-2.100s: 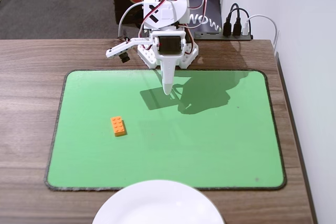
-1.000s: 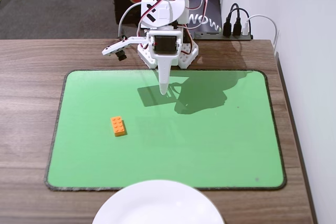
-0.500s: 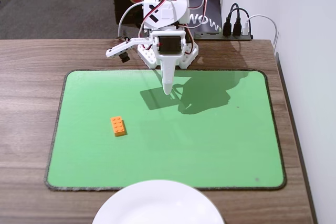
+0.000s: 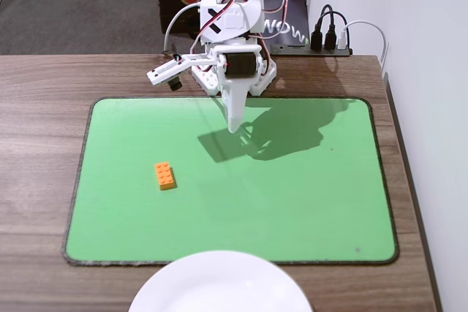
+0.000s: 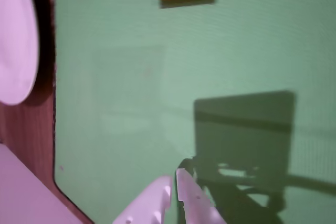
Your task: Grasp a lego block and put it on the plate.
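Pincer [image 4: 233, 128]: closed, empty, has swung slightly right | small orange studded plastic lego block [image 4: 165, 175]: untouched on green mat, well apart | large white round plate [image 4: 219, 283]: empty | approach not begun.

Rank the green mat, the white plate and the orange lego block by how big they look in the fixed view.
1. Green mat, largest.
2. White plate, though the frame's bottom edge cuts it off.
3. Orange lego block, by far the smallest.
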